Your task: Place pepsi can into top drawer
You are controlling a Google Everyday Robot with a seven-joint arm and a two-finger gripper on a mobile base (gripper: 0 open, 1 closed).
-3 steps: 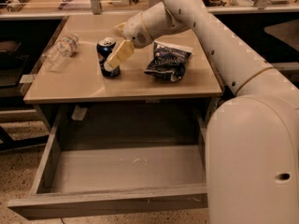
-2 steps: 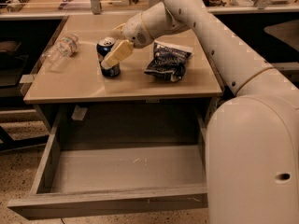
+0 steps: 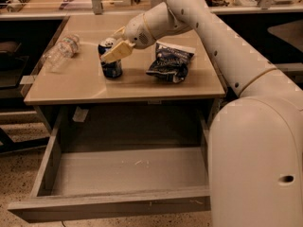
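Note:
The pepsi can (image 3: 111, 68) stands upright on the tan table top (image 3: 142, 86), left of the middle. My gripper (image 3: 113, 47) reaches in from the right and sits at the can's upper part, its pale yellow tip covering the can's top edge. The can's base rests on the table. The top drawer (image 3: 128, 170) is pulled out wide under the table, with its pale grey floor bare and its front panel (image 3: 109, 207) nearest the camera.
A dark blue and white snack bag (image 3: 170, 63) lies just right of the can. A clear plastic water bottle (image 3: 59, 52) lies on its side at the table's left edge. My white arm and base (image 3: 255, 141) fill the right side. A shelf with clutter runs behind the table.

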